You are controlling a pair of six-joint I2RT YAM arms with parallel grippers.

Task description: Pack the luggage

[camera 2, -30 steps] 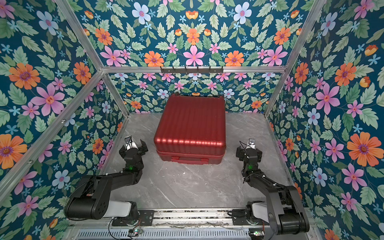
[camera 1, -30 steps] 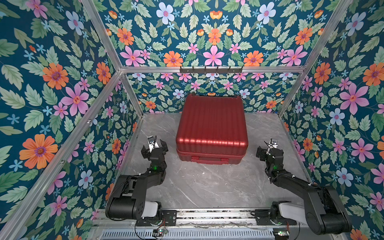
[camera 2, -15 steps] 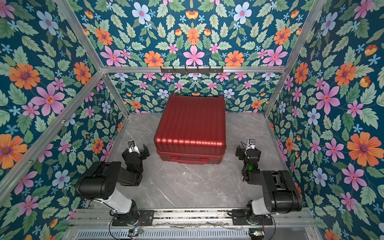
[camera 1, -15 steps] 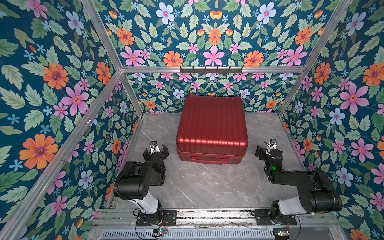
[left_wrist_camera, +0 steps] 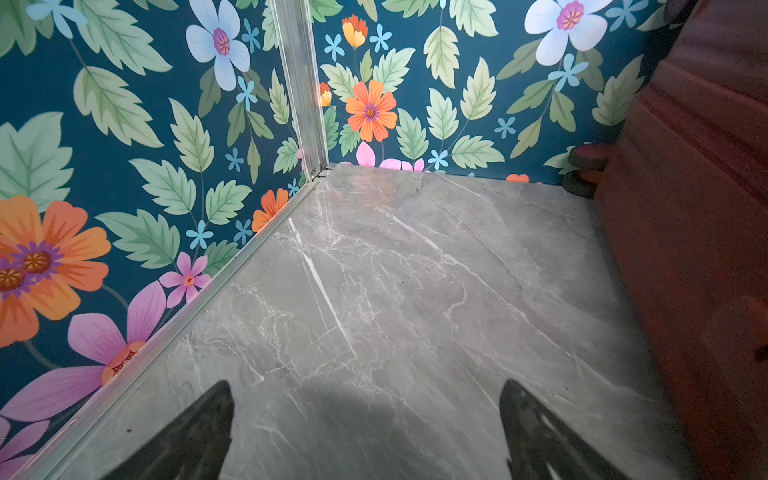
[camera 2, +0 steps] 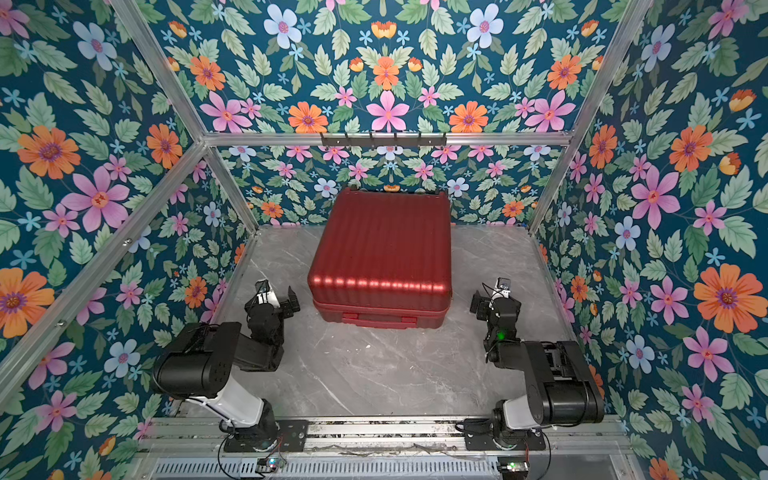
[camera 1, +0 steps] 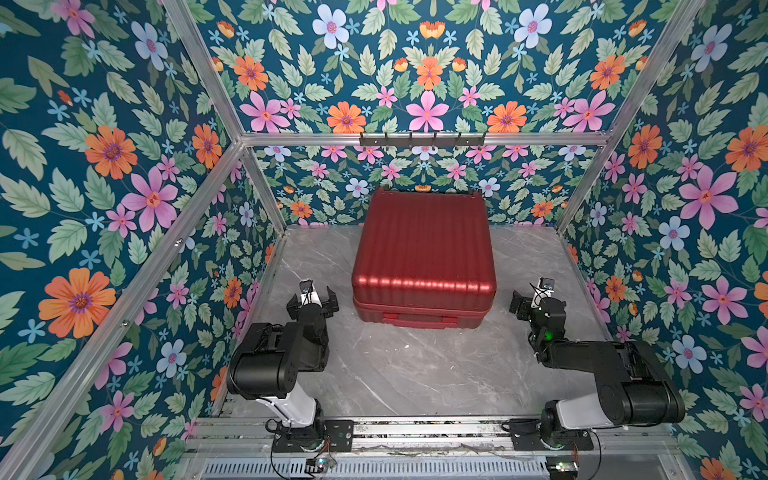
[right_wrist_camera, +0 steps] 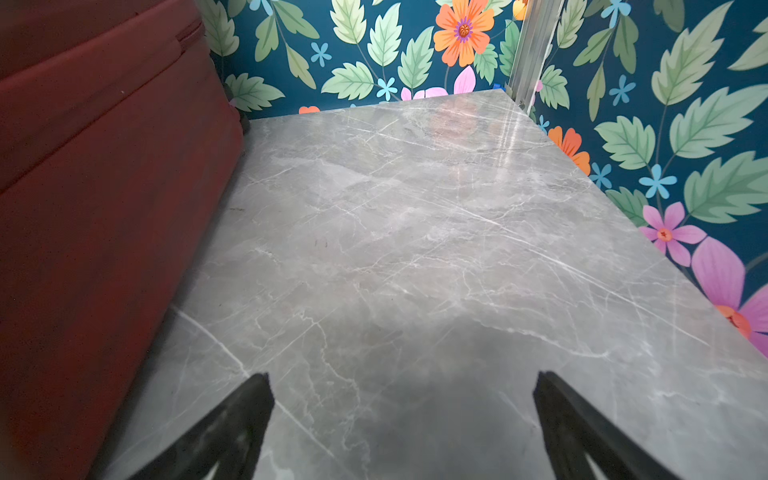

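Marble table [camera 1: 415,365], closed luggage [camera 1: 424,249], caster [left_wrist_camera: 588,157] (left wrist)

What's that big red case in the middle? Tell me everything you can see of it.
The luggage is a dark-red hard-shell suitcase with a glossy ribbed shell. It lies flat and shut on the grey marbled table, its far end near the flowered back wall. A seam rings its side; a recessed handle sits on the near face, and a caster wheel shows at the far end. Only the table touches it.

left arm [camera 1: 270,361] folded back, right arm [camera 1: 623,374] likewise
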